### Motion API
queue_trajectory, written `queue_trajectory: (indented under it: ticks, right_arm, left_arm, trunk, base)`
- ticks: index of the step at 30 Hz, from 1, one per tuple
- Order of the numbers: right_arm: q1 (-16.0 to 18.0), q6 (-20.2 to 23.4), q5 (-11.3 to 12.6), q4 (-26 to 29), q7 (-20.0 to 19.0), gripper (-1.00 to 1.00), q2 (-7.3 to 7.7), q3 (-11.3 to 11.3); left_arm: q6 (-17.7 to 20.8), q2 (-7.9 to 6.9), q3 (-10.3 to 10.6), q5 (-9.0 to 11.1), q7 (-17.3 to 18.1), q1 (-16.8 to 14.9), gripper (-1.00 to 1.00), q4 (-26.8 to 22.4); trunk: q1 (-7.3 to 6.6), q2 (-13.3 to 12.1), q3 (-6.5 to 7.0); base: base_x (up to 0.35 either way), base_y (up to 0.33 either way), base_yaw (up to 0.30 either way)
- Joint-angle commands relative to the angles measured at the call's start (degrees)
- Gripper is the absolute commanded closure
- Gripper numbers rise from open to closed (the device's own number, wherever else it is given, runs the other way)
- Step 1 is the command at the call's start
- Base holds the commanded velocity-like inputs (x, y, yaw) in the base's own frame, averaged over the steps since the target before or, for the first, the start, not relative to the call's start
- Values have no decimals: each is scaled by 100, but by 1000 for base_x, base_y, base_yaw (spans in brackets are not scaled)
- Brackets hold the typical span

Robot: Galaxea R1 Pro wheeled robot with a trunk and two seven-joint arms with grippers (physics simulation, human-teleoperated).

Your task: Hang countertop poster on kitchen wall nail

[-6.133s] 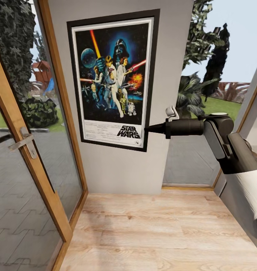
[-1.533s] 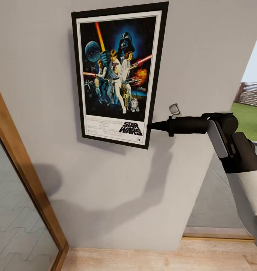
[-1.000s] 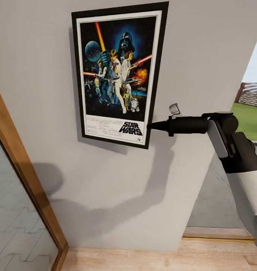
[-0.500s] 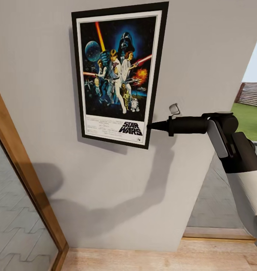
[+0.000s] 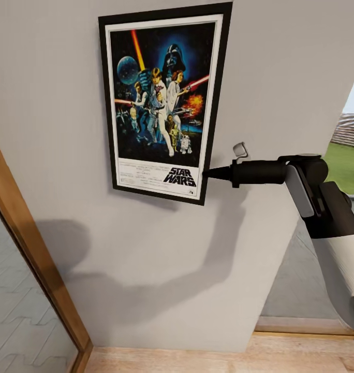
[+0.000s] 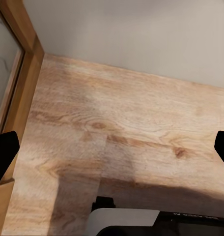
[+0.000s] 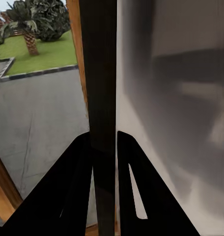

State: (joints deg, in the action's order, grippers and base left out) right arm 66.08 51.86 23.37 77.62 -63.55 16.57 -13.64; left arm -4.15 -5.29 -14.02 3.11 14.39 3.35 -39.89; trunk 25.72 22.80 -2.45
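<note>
Against the grey wall [image 5: 280, 62] the poster [image 5: 164, 101] stands upright, its right edge clamped in the right pincer [image 5: 207, 173]. Over the wooden floor [image 6: 126, 142] the left pincer [image 6: 112, 152] gapes wide, empty.

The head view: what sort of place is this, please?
Probably a room in a house, by a glazed door: a grey wall, light wood floor and wooden door frame, with lawn outside. The right gripper holds the poster.

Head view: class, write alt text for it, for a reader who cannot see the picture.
The right end effector grips the right edge of a framed Star Wars poster, holding it upright in front of a grey wall. A wooden door frame stands at left, with wood floor below.
</note>
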Motion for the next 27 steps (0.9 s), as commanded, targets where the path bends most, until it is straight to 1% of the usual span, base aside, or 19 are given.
queue_trajectory:
  ticks: [1,8,14,15,27]
  right_arm:
    - [5,26,25,0,1,100,4,-8]
    - [6,26,26,2,1,100,4,-8]
    - [4,26,27,6,1,100,4,-8]
    - [2,25,35,8,1,100,4,1]
    - [2,25,37,8,1,100,4,1]
  left_arm:
    - [2,2,-13,32,37,-1,-100,-3]
    - [2,2,-13,32,37,-1,-100,-3]
    - [2,2,-13,32,37,-1,-100,-9]
    - [-24,27,-30,27,37,-1,-100,-42]
    - [-24,27,-30,26,37,-1,-100,-44]
  trunk:
    - [6,12,-12]
    - [6,12,-12]
    - [6,12,-12]
    - [6,12,-12]
    - [6,12,-12]
  base:
    - [158,0,0]
    - [69,0,0]
    - [7,0,0]
    - [0,0,0]
    - [0,0,0]
